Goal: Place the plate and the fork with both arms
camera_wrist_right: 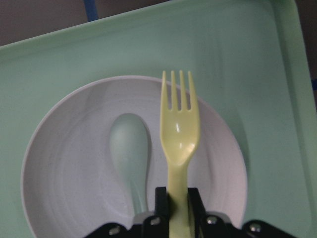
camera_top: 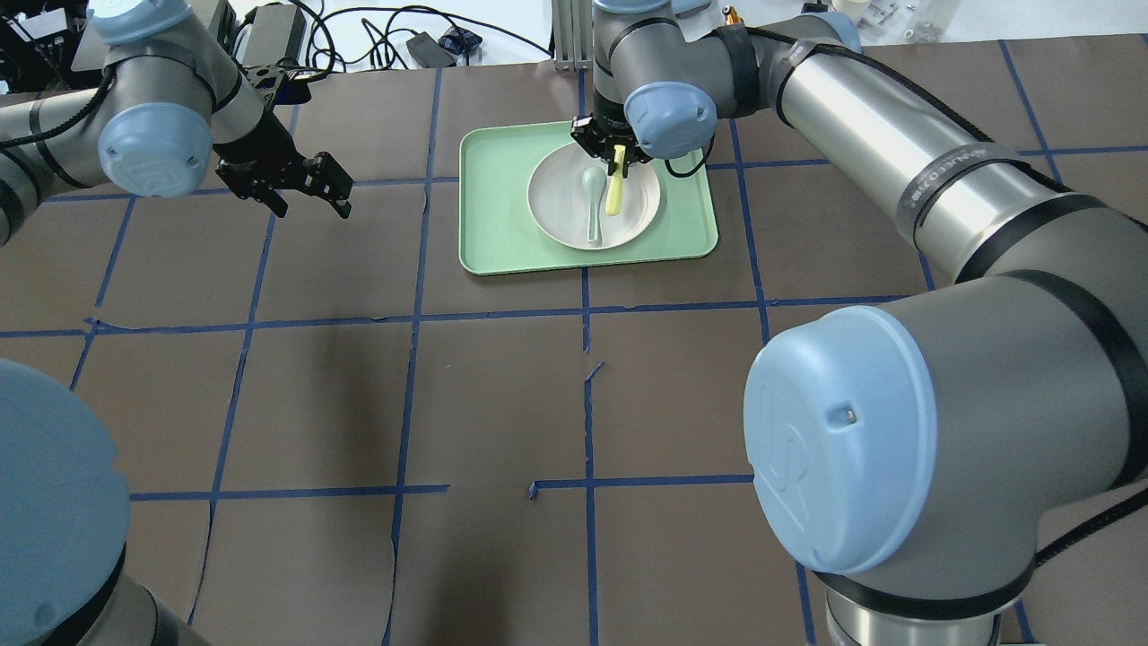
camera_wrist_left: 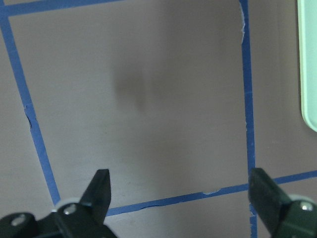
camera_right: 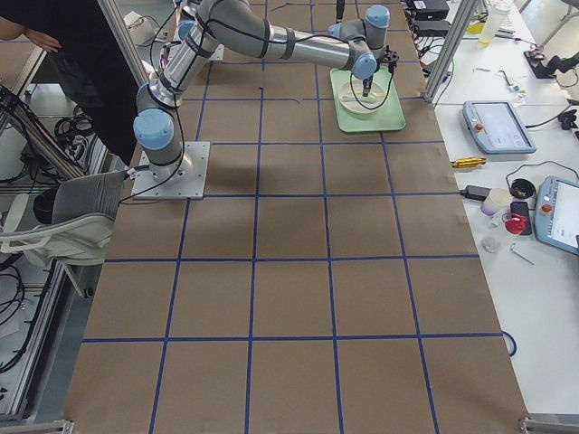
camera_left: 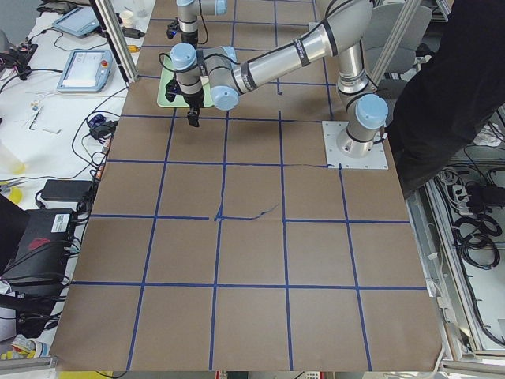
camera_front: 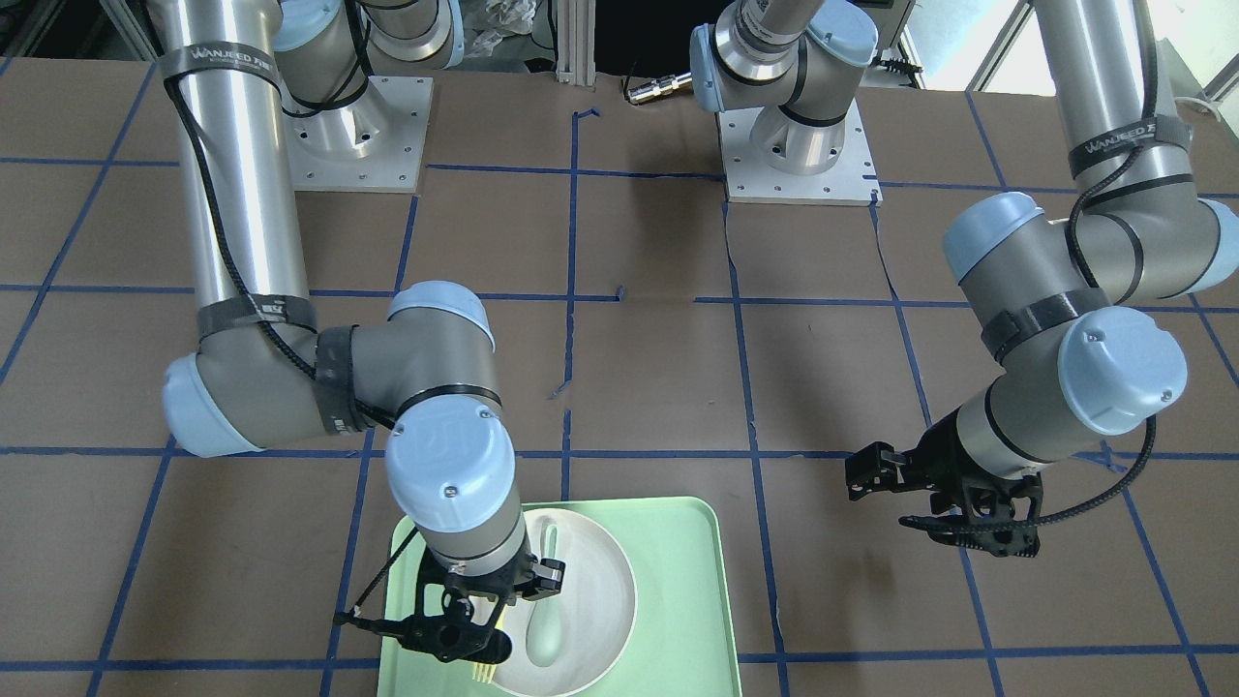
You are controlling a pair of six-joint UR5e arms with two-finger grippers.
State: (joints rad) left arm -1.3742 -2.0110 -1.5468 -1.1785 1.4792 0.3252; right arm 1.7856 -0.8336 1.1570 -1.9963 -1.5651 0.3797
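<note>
The off-white plate (camera_top: 556, 193) lies in the mint-green tray (camera_top: 493, 206) at the far middle of the table. My right gripper (camera_top: 617, 160) is shut on the handle of the pale-yellow fork (camera_top: 615, 190) and holds it over the plate's right half. In the right wrist view the fork (camera_wrist_right: 178, 129) points tines-forward above the plate (camera_wrist_right: 64, 173), beside the spoon. My left gripper (camera_top: 312, 202) is open and empty above bare table left of the tray. The left wrist view shows its fingertips (camera_wrist_left: 101, 178) wide apart.
A pale grey-green spoon (camera_top: 592, 193) lies in the plate, left of the fork. The tray's edge (camera_wrist_left: 309, 74) shows at the right of the left wrist view. Brown table paper with blue tape lines (camera_top: 583, 309) surrounds the tray.
</note>
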